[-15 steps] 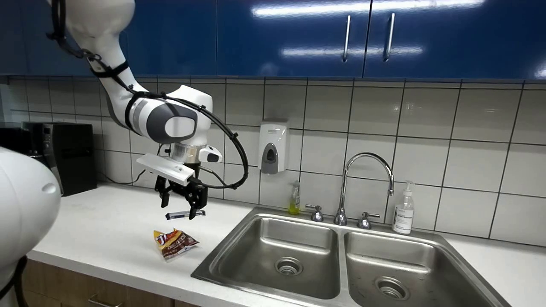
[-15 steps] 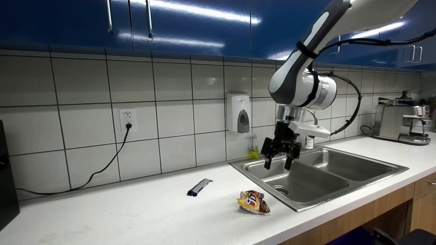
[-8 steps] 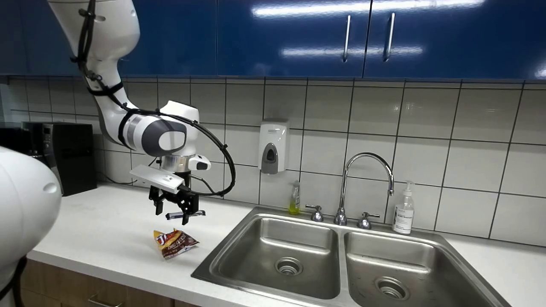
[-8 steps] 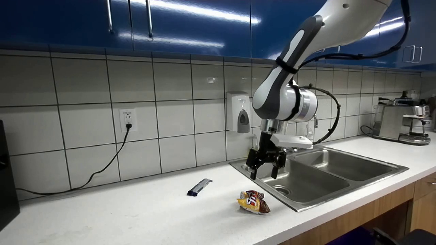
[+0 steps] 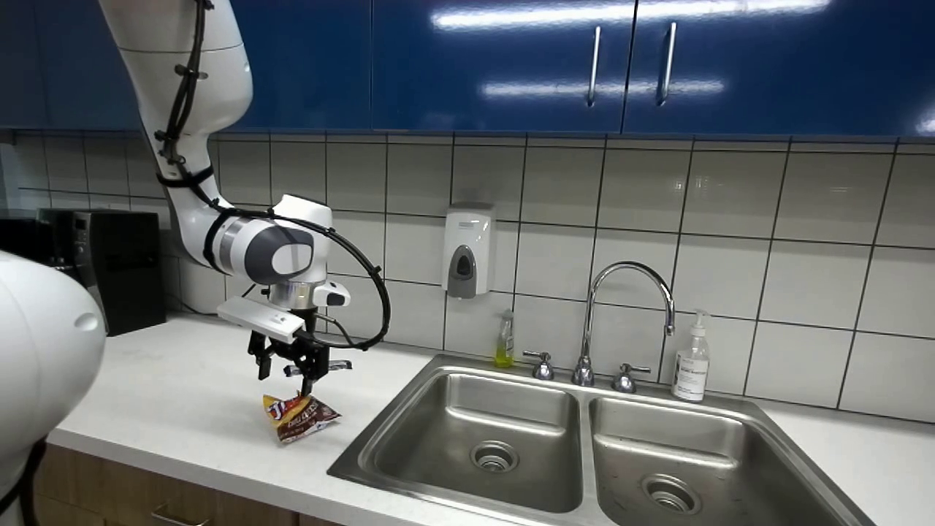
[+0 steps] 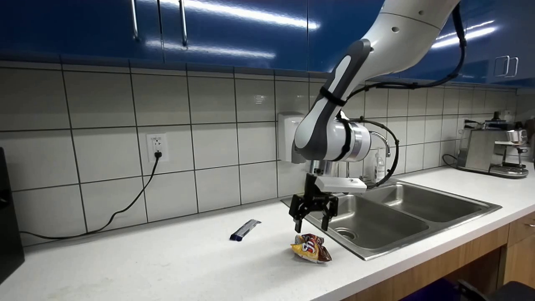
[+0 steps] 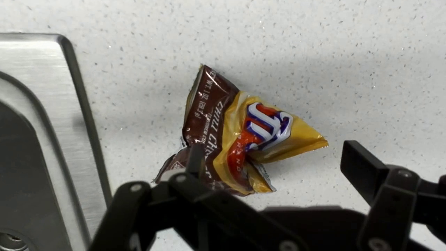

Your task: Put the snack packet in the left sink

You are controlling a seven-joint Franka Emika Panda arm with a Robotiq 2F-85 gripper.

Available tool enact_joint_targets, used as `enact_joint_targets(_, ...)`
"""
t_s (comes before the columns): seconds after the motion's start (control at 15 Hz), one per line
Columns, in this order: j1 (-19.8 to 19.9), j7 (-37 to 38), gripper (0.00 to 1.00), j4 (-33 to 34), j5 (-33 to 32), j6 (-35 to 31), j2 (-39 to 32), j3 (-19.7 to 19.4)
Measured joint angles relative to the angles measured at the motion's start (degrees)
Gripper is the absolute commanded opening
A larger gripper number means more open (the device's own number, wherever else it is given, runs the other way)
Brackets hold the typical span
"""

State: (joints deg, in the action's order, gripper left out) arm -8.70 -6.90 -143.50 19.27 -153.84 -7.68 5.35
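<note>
The snack packet point(image 5: 305, 422) is crumpled, yellow, red and brown, and lies on the white counter beside the sink. It also shows in an exterior view point(image 6: 311, 248) and in the wrist view point(image 7: 223, 129). My gripper point(image 5: 285, 385) is open, points down and is just above the packet in both exterior views point(image 6: 311, 230). In the wrist view the fingers point(image 7: 273, 153) are wide apart; one overlaps the packet's brown end, the other is past its yellow tip. Contact cannot be told. The left sink point(image 5: 431, 460) is the basin nearest the packet point(image 6: 384, 225); its edge shows in the wrist view point(image 7: 21, 164).
A dark pen-like stick point(image 6: 245, 230) lies on the counter behind the packet. The right basin point(image 5: 657, 431), faucet point(image 5: 586, 329), a yellow-green bottle point(image 5: 505, 343) and a pump bottle point(image 5: 691, 365) are around the sink. A soap dispenser point(image 5: 467, 252) hangs on the wall.
My gripper has moved down and away from the sink, to just above the packet, with its fingers still apart. The packet has not moved.
</note>
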Motion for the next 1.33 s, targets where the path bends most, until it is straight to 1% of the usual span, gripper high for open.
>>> enact_joint_targets(0.2,0.0,0.35,1.0,1.16,0.0,-0.14,-1.53,0.09)
enact_joint_targets(0.8,0.15,0.5,1.0,1.27,0.01,-0.15,-1.68,0.16)
enact_joint_targets(1.33,3.0,-1.66,1.0,1.18,0.72,-0.15,-3.82,0.26)
